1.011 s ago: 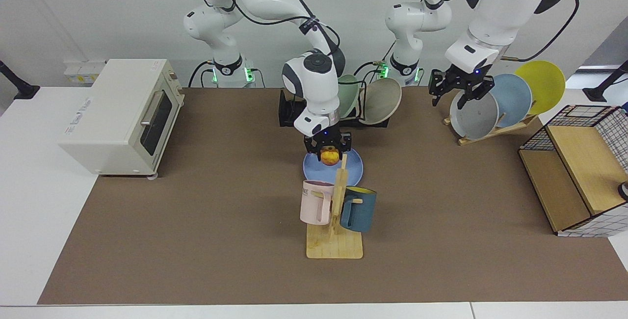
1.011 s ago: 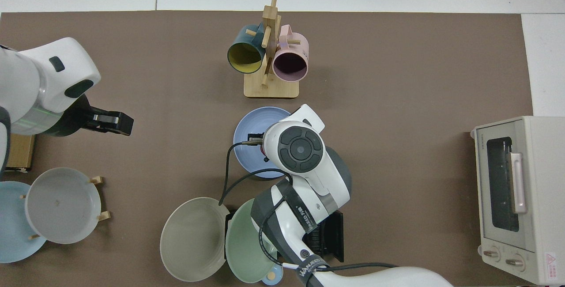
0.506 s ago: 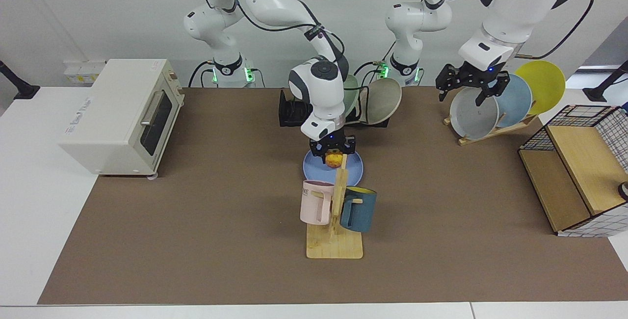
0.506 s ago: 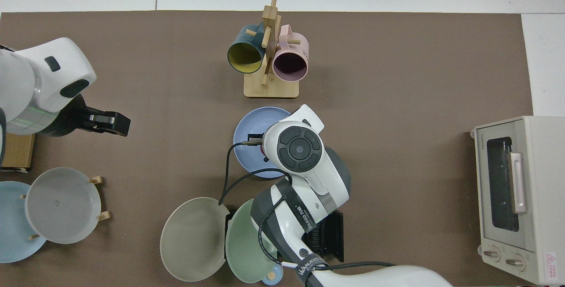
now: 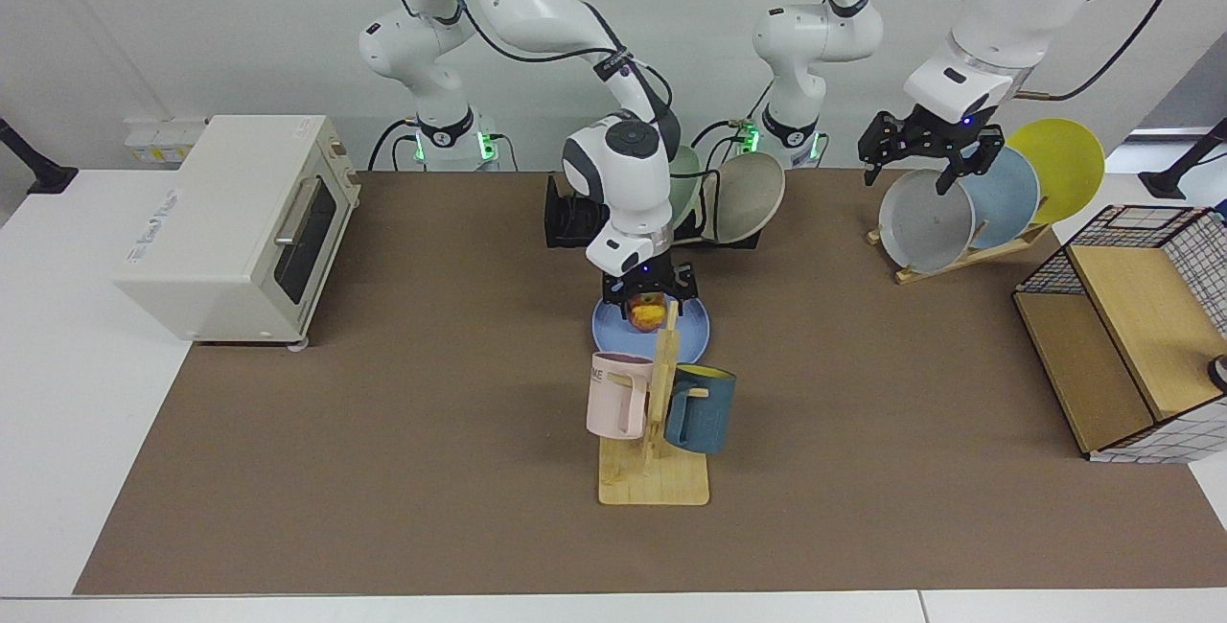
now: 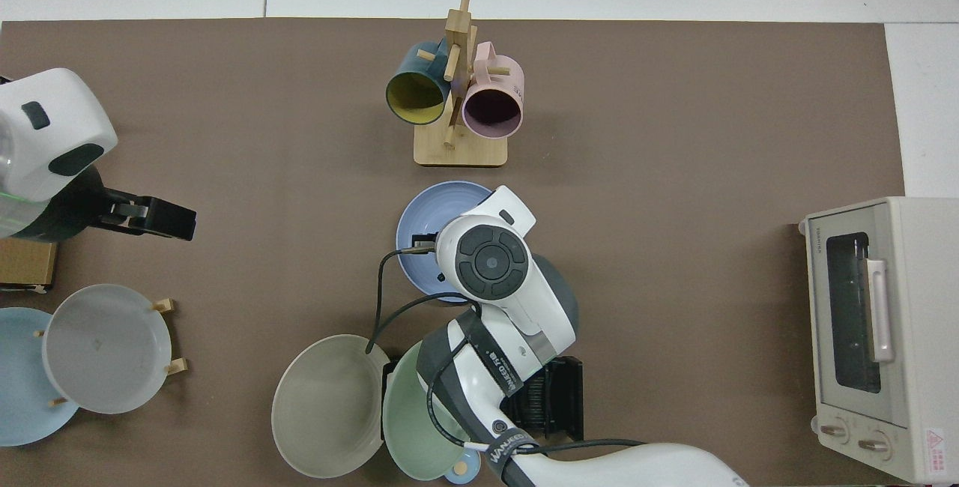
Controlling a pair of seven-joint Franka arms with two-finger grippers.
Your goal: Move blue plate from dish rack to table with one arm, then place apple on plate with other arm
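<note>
The blue plate [image 5: 692, 335] lies flat on the brown table [image 5: 383, 412], just in front of the black dish rack [image 5: 561, 216]. My right gripper [image 5: 647, 302] hangs low over the plate's middle, open around the red and yellow apple [image 5: 647, 315]. From above, the right arm's wrist hides the apple, and only part of the plate shows. My left gripper [image 5: 906, 182] is open and holds nothing, raised above the grey plate at the far right of the facing view; in the top view it [image 6: 176, 221] is at the left edge.
A wooden mug stand [image 5: 657, 450] with a pink and a dark blue mug stands right in front of the plate. The dish rack holds a green and a beige dish. A wooden plate rack [image 5: 959, 254], a wire basket [image 5: 1122, 345] and a toaster oven [image 5: 240, 220] stand around.
My right gripper has opened fully around the apple, low over the blue plate. My left arm has hardly moved.
</note>
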